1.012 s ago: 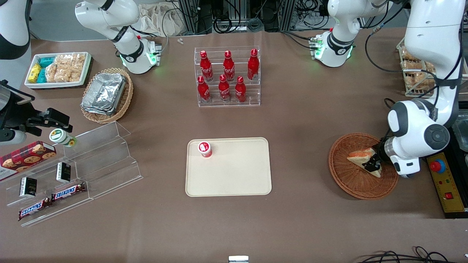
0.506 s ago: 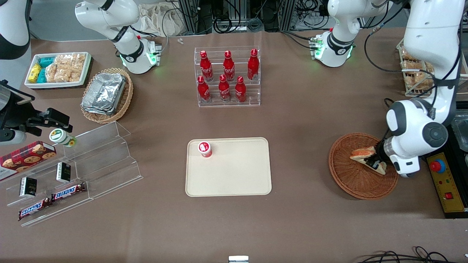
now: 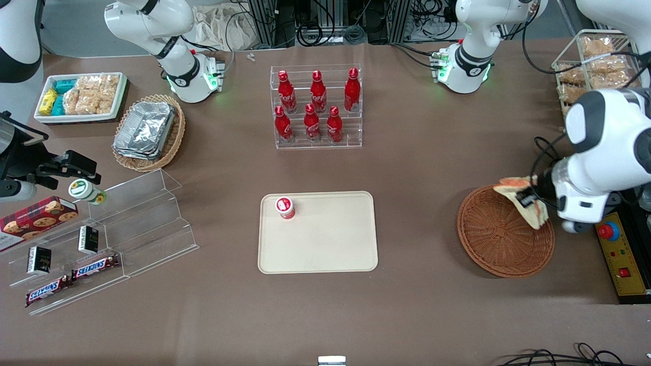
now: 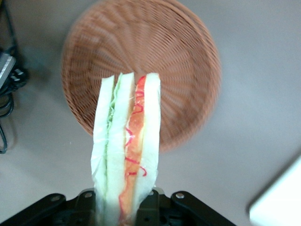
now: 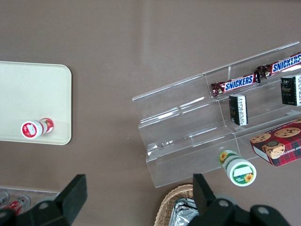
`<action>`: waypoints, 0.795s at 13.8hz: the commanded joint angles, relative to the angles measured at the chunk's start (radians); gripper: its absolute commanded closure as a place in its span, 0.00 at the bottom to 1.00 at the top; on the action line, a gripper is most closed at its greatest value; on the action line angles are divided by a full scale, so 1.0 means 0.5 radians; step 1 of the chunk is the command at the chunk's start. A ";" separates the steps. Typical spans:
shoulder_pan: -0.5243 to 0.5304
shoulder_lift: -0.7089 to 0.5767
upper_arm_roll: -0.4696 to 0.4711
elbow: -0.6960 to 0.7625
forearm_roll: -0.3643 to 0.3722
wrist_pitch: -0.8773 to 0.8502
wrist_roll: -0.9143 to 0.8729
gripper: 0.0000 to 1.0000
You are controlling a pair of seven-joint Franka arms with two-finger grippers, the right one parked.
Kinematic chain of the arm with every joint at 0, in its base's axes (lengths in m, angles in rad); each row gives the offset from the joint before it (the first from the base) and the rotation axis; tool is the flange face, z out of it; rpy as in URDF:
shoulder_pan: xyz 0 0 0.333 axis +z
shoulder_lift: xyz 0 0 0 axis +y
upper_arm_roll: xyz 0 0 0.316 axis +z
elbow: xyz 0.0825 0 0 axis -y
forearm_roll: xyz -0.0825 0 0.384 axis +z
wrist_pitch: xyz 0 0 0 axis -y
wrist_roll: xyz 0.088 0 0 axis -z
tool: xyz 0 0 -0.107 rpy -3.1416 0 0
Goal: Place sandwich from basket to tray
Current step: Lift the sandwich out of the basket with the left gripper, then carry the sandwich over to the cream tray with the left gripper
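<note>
My left gripper (image 3: 529, 199) is shut on the sandwich (image 3: 524, 201), a pale bread wedge with red and green layers (image 4: 127, 150). It hangs in the air above the rim of the round reddish-brown basket (image 3: 496, 239), which holds nothing else (image 4: 141, 47). In the wrist view the gripper (image 4: 127, 212) clamps the wedge's thick end. The cream tray (image 3: 325, 244) lies flat at the table's middle, toward the parked arm from the basket; a corner of the tray (image 4: 282, 197) shows in the wrist view.
A small red-capped cup (image 3: 285, 207) stands on the tray's corner. A clear rack of red bottles (image 3: 316, 107) stands farther from the camera. A wire rack of bagged snacks (image 3: 585, 76) and a yellow control box (image 3: 621, 254) flank the basket.
The gripper has lifted the sandwich out of the basket; it now hangs above the basket's rim, higher and farther from the camera than before.
</note>
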 commanded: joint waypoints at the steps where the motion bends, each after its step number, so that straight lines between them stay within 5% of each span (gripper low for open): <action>1: -0.005 0.077 -0.266 0.082 -0.026 -0.028 0.091 1.00; 7: -0.050 0.383 -0.871 0.097 0.081 0.508 -0.151 1.00; 11: -0.348 0.883 -0.878 0.357 0.700 0.669 -0.482 1.00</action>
